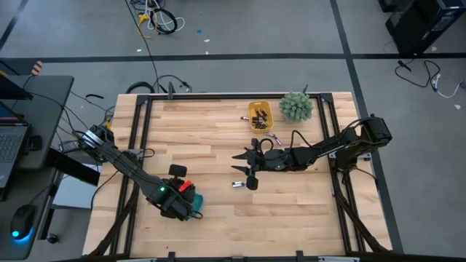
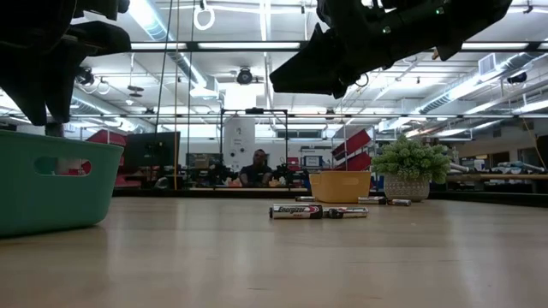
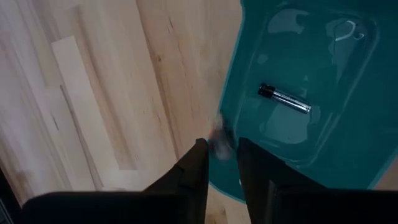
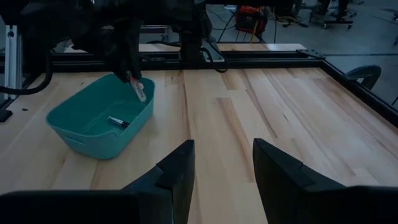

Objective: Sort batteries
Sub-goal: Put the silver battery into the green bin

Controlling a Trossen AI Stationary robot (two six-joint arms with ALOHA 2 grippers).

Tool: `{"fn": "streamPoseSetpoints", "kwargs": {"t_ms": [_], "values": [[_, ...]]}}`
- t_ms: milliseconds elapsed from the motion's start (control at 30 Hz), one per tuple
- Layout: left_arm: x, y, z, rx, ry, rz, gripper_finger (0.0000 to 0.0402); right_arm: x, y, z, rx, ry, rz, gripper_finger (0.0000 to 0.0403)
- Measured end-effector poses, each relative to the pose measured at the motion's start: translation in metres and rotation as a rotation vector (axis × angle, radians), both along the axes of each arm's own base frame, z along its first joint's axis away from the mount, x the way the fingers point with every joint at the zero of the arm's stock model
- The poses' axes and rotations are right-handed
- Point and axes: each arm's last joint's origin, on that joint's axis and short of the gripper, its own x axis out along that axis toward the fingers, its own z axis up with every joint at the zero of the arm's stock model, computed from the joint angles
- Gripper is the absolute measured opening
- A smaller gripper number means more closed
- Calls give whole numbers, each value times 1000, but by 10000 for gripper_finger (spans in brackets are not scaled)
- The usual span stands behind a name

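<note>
**Inspector:** Report the left arm.

**Operator:** I have the left pincer point(image 4: 134, 78) over the rim of the teal bin point(image 4: 74, 134), at the worktop's point(image 1: 291, 211) near-left area. A silvery battery point(image 4: 138, 91) sits tilted between its fingertips; I read that as grasped, though the left wrist view blurs it. One battery point(image 3: 284, 99), dark at one end, already lies flat on the bin floor.

**Inspector:** And the right arm?

**Operator:** The right pincer point(image 1: 242, 164) hangs above mid-worktop, fingers spread apart, nothing between them. Two batteries point(image 2: 318, 211) lie on the wood just beside it, end to end in the low view, one labelled black.

**Inspector:** Other cells?

**Operator:** More batteries point(image 1: 258, 116) sit in the yellow tray point(image 1: 250, 122) at the far edge, beside a small potted plant point(image 1: 296, 107). A couple point(image 2: 387, 202) lie loose near the tray; I cannot tell their colour.
</note>
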Motion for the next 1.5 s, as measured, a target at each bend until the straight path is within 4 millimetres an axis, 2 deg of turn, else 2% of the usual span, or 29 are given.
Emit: {"fn": "streamPoseSetpoints", "kwargs": {"t_ms": [467,767,933,1167,1333,1500], "values": [[0,0,0,-2,-2,12,110,0,0,0,-3,0,1,149],[0,-1,1,-24,13,15,112,0,1,-1,-29,15,11,149],[2,-4,14,-65,27,-14,112,-2,1,2,-77,12,-26,149],[15,-9,46,-28,-105,-119,112,-9,0,10,-105,28,-67,149],[27,-1,65,125,-226,-214,112,-28,1,23,-138,99,-193,149],[45,19,74,206,-321,-296,112,-53,-4,35,-72,169,-316,149]]}}
